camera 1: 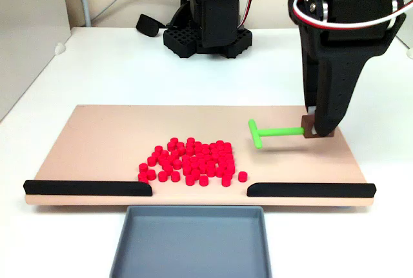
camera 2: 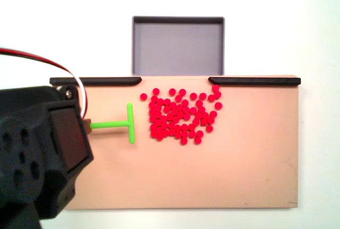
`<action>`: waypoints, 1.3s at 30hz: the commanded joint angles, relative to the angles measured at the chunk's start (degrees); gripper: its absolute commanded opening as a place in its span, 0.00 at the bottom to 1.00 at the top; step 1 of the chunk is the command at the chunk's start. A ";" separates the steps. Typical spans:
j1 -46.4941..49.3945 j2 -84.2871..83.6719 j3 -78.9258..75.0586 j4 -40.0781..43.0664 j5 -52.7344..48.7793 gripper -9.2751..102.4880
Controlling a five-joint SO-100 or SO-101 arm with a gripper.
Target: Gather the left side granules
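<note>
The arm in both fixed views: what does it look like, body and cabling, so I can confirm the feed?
The arm is matte black plastic with blocky, angular housings. A red, white and black cable loops across its upper section. Its base has a perforated pattern. The end effector tapers to a black tip.

Granules (camera 1: 191, 160): bright red, plain. T-bar (camera 1: 271, 132): lime green. Board (camera 2: 239, 176): pale peach, with two black rails (camera 1: 88, 188). Tray (camera 1: 188, 242): slate grey. Table (camera 1: 116, 71): white. Pincer (camera 1: 317, 129): black, holding a brown block.
</note>
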State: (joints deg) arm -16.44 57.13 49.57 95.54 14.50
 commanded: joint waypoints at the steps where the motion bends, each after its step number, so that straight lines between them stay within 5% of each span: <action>1: -1.05 4.31 -0.44 1.14 -1.05 0.08; 17: -1.41 22.24 15.47 2.72 -25.66 0.08; 39: 18.63 34.28 24.35 2.72 -75.94 0.08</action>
State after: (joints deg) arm 0.79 90.00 74.18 98.53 -57.04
